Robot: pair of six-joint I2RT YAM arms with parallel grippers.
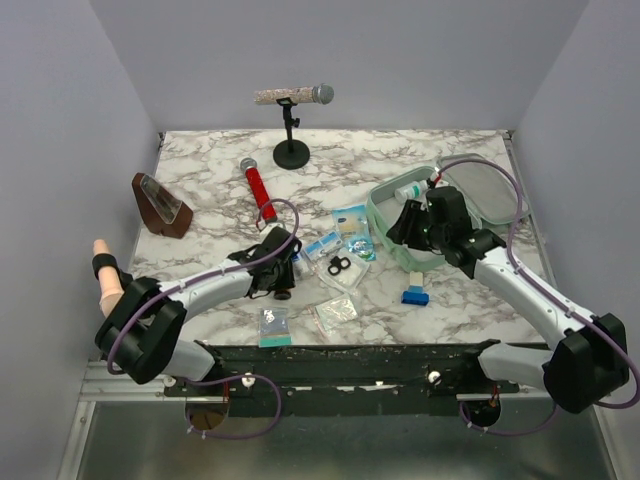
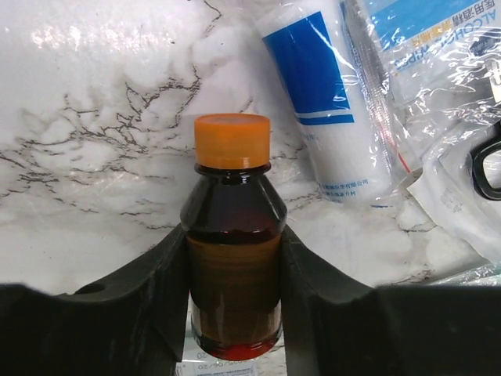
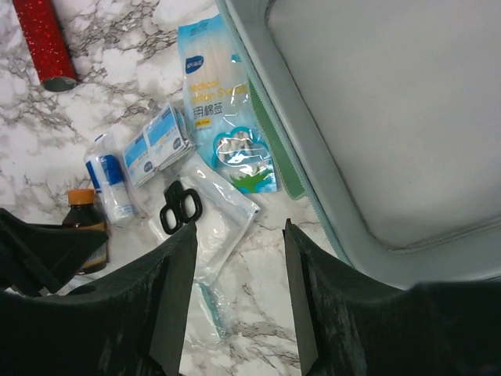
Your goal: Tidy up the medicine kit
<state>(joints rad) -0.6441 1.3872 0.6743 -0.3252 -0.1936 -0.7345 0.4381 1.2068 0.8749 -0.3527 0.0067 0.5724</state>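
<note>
**Q:** What carries the scene?

**A:** A marbled counter [image 1: 200,180]. At its right side lies the medicine kit [image 1: 487,192], its lid thrown open flat so the tray can be filled from above.

**Q:** And the two arms?

**A:** The right claw [image 3: 239,235] hangs spread and empty just beside the kit's rim. It looks free to fetch the next item. The left claw [image 2: 233,235], at left centre, is pressed against both sides of a brown bottle [image 2: 233,274] with an orange cap. It grips low on the body, where the straight walls suit flat pads.

**Q:** What remains loose?

**A:** A wrapped roll [image 2: 329,102], a swab packet [image 3: 223,117] and small black scissors [image 3: 180,207] lie on the counter between bottle and kit — so the sorting looks far from done.
</note>
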